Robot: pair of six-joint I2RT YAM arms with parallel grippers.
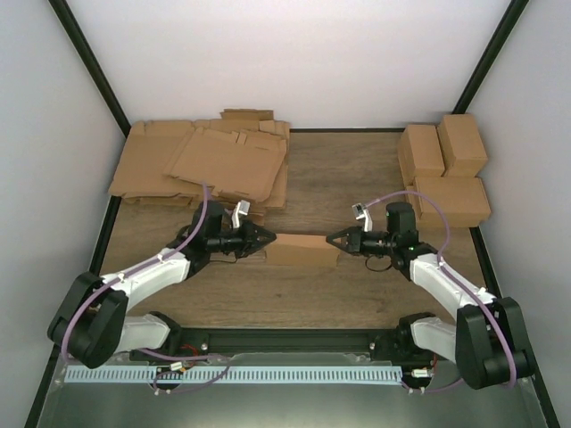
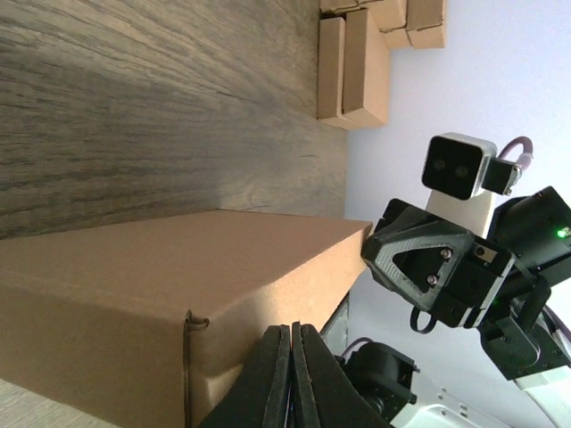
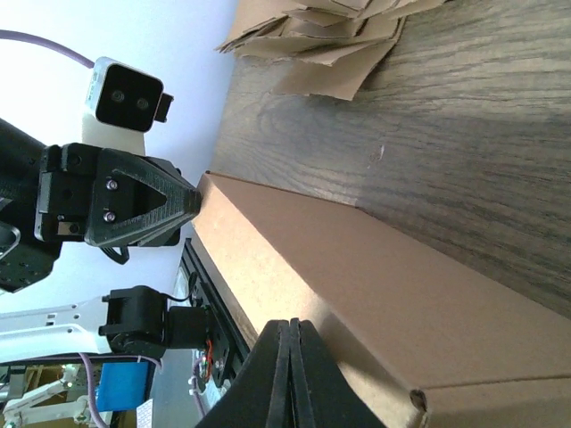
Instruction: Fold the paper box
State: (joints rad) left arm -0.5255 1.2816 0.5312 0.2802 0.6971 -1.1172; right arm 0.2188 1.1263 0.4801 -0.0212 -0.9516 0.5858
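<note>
Left gripper (image 1: 268, 237) and right gripper (image 1: 332, 239) are fully closed and hold nothing. Top view: tips butt opposite ends of the paper box (image 1: 302, 250) at frame centre, likely pinning the flaps. Left wrist: tips on box end, bottom centre. Right wrist: mirrored.

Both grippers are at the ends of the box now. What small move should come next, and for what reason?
Probably draw both grippers straight back a little. The box already looks closed, panels squared and ends shut, and the left gripper and right gripper, both shut, seem to press its two ends. Backing off would show whether the ends stay shut.
</note>
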